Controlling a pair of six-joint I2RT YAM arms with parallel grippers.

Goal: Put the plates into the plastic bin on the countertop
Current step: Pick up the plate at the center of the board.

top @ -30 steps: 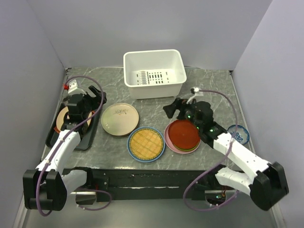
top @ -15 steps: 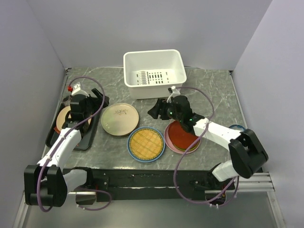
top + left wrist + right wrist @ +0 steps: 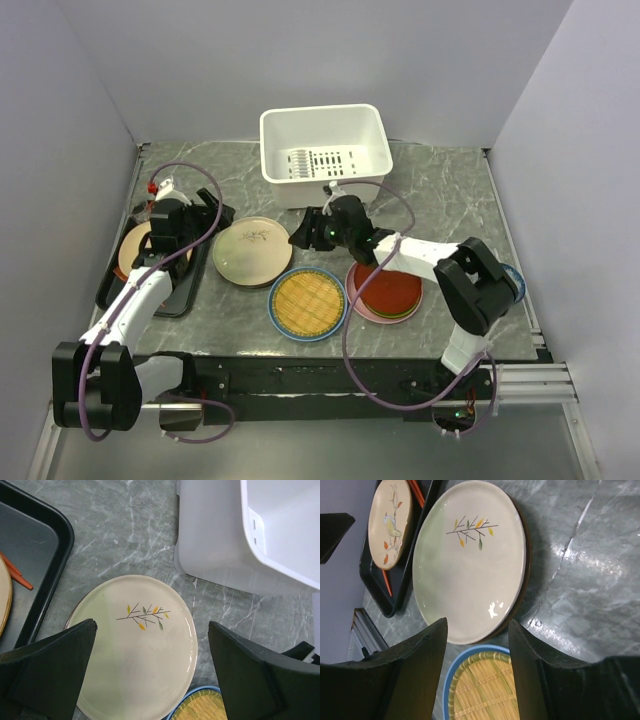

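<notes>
The white plastic bin stands at the back of the countertop. In front of it lies a cream plate with a leaf sprig. A yellow woven disc rests on a blue plate, and a stack of plates topped by a red plate lies to its right. My left gripper hovers open at the cream plate's left side, its jaws wide over the plate. My right gripper sits by that plate's right edge, above the woven disc, jaws partly apart with nothing between them.
A flat black tray at the left holds a peach patterned plate and an orange stick. A small blue-and-white bowl peeks out behind the right arm. Grey walls enclose the countertop on three sides.
My right arm has swung left from over the red plate stack to the cream plate's right edge, its jaws narrowing. My left gripper has crept slightly towards the cream plate.
</notes>
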